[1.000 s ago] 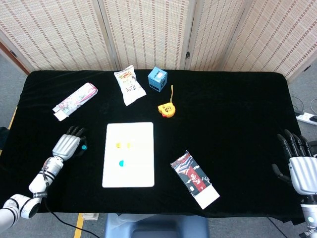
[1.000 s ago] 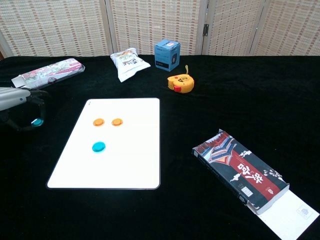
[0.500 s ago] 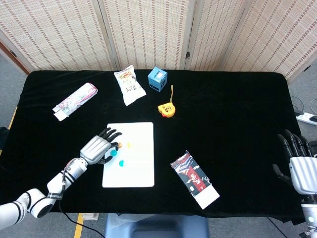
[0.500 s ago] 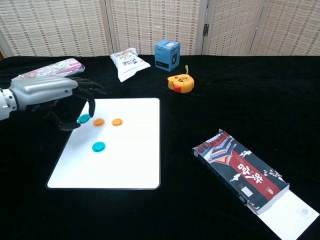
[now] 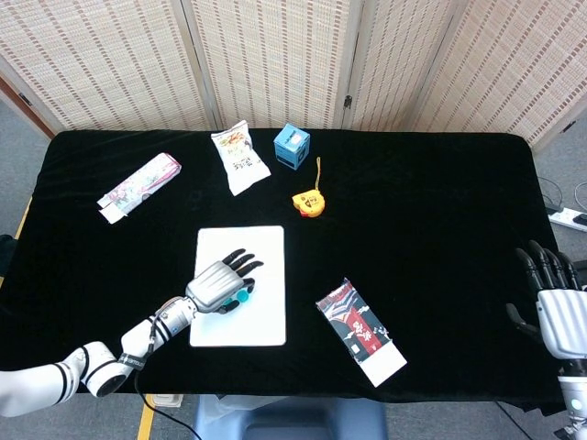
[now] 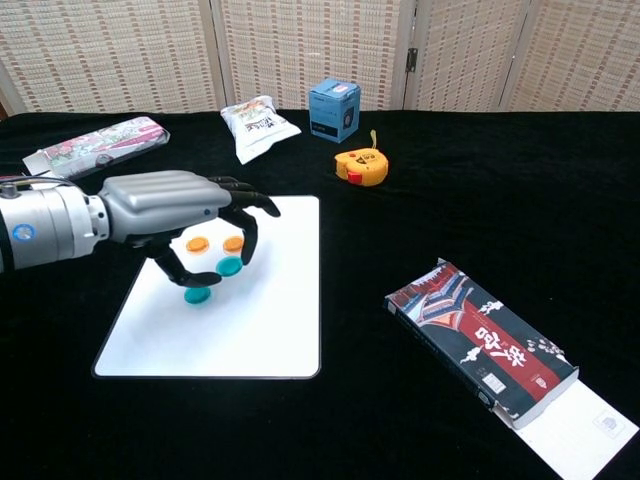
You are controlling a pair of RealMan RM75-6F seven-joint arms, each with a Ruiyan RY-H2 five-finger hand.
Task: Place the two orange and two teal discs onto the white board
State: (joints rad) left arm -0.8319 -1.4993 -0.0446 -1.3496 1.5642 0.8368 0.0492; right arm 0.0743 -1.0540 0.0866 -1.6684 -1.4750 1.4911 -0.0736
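The white board [image 6: 270,320] lies at the table's front left. Two orange discs [image 6: 198,244] [image 6: 234,243] rest side by side on it, and one teal disc [image 6: 198,294] lies just in front of them. My left hand [image 6: 180,215] hovers over the board and pinches the second teal disc [image 6: 230,266] between thumb and a finger, just above the surface. In the head view my left hand [image 5: 225,286] covers the orange discs; the held teal disc [image 5: 245,295] and part of the other teal one show. My right hand [image 5: 553,298] hangs at the far right edge, fingers spread, holding nothing.
A black-and-red box [image 6: 480,340] lies right of the board. Behind the board are a yellow tape measure [image 6: 362,166], a blue box [image 6: 334,110] and a white snack bag [image 6: 257,122]. A pink pack [image 6: 95,145] lies at the far left.
My left hand carried the teal disc from the black cloth left of the board to over the board's middle, near the other discs. The right hand stayed still.
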